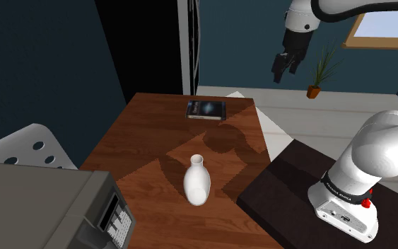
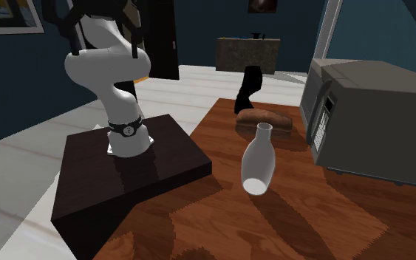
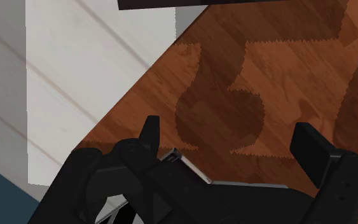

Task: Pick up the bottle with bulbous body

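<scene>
Hand (image 1: 283, 65): open, empty, high over tabletop (image 1: 148, 131) edge. White bulbous bottle (image 1: 197, 182): upright, well below hand, bare wood around.

The bottle (image 1: 197, 182) was plain white, the bench (image 1: 148, 134) reddish-brown with wood grain, the hand (image 1: 283, 71) black, the microwave (image 2: 369, 111) grey.

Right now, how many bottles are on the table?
1. The white bottle stands upright near the middle of the table, beside the grey microwave. Another could hide behind the microwave.
</scene>
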### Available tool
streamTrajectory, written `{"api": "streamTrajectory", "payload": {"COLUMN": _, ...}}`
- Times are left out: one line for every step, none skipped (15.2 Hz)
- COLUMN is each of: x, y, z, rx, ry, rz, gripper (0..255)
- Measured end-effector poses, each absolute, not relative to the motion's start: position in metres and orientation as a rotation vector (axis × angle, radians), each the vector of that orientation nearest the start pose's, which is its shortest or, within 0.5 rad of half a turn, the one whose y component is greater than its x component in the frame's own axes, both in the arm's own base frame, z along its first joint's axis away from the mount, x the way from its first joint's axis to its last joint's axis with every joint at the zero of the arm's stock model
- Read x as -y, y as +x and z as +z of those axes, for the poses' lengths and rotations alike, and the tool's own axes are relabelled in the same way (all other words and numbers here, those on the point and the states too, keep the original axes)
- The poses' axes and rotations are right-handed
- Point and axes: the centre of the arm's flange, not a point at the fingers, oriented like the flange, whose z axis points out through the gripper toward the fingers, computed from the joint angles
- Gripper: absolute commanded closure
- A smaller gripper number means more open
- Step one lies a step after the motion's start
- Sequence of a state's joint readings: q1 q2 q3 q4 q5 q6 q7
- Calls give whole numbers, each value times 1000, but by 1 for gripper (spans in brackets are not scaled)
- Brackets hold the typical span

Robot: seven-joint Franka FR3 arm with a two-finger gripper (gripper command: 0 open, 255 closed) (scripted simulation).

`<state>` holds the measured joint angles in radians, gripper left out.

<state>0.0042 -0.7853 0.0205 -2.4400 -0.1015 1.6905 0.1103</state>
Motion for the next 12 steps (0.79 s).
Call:
{"api": "streamTrajectory", "payload": {"x": 0, "y": 316, "z": 562, "rx": -132, "ry": -3251, "rz": -70, "gripper": 0}}
{"api": "streamTrajectory", "payload": {"x": -5, "y": 317, "z": 558, "rx": -131, "ry": -3249, "rz": -72, "gripper": 0}}
{"api": "streamTrajectory", "payload": {"x": -12, "y": 318, "z": 554, "rx": -131, "ry": -3247, "rz": -75, "gripper": 0}}
{"api": "streamTrajectory", "payload": {"x": -21, "y": 317, "z": 546, "rx": -131, "ry": -3244, "rz": -78, "gripper": 0}}
{"api": "streamTrajectory", "payload": {"x": -30, "y": 321, "z": 541, "rx": -131, "ry": -3241, "rz": -81, "gripper": 0}}
{"api": "streamTrajectory", "payload": {"x": -42, "y": 324, "z": 534, "rx": -130, "ry": -3237, "rz": -85, "gripper": 0}}
{"api": "streamTrajectory", "payload": {"x": -48, "y": 324, "z": 529, "rx": -130, "ry": -3234, "rz": -89, "gripper": 0}}
{"api": "streamTrajectory", "payload": {"x": -62, "y": 326, "z": 522, "rx": -129, "ry": -3231, "rz": -92, "gripper": 0}}
{"api": "streamTrajectory", "payload": {"x": -73, "y": 328, "z": 515, "rx": -130, "ry": -3227, "rz": -96, "gripper": 0}}
{"api": "streamTrajectory", "payload": {"x": -83, "y": 329, "z": 508, "rx": -131, "ry": -3224, "rz": -100, "gripper": 0}}
{"api": "streamTrajectory", "payload": {"x": -93, "y": 332, "z": 501, "rx": -132, "ry": -3220, "rz": -104, "gripper": 0}}
{"api": "streamTrajectory", "payload": {"x": -103, "y": 333, "z": 493, "rx": -132, "ry": -3216, "rz": -107, "gripper": 0}}
